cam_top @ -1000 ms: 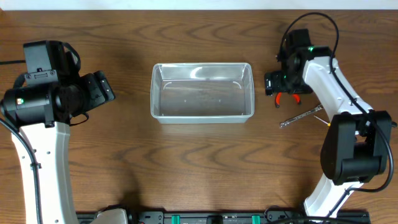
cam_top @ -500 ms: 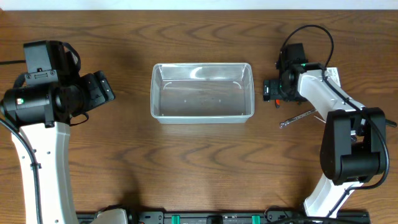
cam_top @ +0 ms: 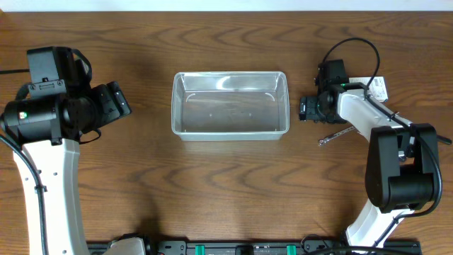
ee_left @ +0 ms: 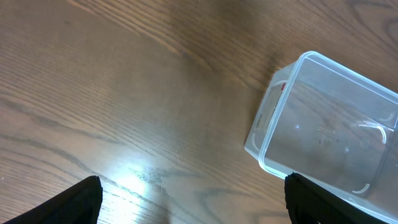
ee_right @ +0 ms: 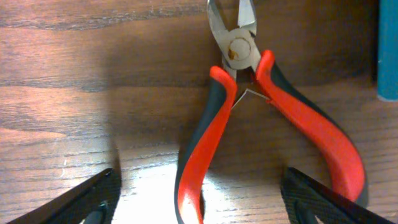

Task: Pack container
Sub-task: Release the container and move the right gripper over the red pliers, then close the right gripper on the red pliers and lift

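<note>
The container (cam_top: 230,74) is a clear plastic tub at the table's centre, and nothing shows inside it. It also shows in the left wrist view (ee_left: 264,149). My left gripper (cam_top: 120,99) hovers open and empty to the tub's left (ee_left: 193,205). My right gripper (cam_top: 311,108) is low over the table, right of the tub. In the right wrist view it is open (ee_right: 202,202), its fingers either side of the left handle of red-and-black pliers (ee_right: 249,93) lying flat. The pliers are hidden under it in the overhead view.
A small metal wrench (cam_top: 338,134) lies on the table just below the right gripper. A blue-and-white box (cam_top: 379,86) sits behind the right arm; its blue edge (ee_right: 388,50) shows in the right wrist view.
My right gripper has lowered and shifted slightly over the pliers, whose red handles showed beneath it before and are now covered in the overhead view. The left arm has not moved.
</note>
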You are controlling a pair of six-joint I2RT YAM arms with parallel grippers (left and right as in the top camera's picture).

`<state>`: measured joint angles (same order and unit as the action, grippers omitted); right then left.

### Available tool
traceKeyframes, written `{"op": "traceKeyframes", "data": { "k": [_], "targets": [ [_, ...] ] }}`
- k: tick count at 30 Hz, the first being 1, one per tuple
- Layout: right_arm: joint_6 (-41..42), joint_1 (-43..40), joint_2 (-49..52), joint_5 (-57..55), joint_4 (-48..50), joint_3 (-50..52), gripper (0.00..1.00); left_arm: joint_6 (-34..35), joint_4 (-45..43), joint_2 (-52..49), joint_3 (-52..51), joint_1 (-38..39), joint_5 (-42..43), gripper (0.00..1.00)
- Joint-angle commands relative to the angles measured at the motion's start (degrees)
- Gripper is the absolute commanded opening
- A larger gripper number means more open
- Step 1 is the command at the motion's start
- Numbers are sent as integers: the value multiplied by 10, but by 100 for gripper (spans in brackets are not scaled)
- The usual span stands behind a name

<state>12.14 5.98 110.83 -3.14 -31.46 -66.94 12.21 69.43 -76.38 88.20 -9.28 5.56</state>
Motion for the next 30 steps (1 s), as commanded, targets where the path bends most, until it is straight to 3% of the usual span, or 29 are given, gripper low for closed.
{"op": "traceKeyframes", "data": {
  "k": [1,14,20,30],
  "targets": [
    [7,3,9,-14,-7,23,79,5,7,0,0,0,-7,86],
    [16,3,9,-13,-24,23,26,5,20,0,0,0,-7,86],
    [16,3,9,-13,-24,23,16,5,22,0,0,0,-7,86],
    [16,3,9,-14,-23,23,7,5,22,0,0,0,-7,86]
  ]
}}
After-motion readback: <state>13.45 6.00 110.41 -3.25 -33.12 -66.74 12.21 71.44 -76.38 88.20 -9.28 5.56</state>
